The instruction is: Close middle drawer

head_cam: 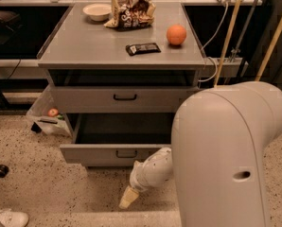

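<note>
The wide grey metal middle drawer (93, 154) is standing pulled out of the cabinet, its shallow tray showing and its flat front with the small dark bar handle facing outward. The robot's cream-tipped claw (128, 198) is hanging low just below that front, right of the handle, pointing down at the speckled floor; how far open it is cannot be told. On the grey counter (84, 46) an orange ball (176, 34), a white bowl (97, 11) and a crumpled snack bag (131, 14) are sitting.
</note>
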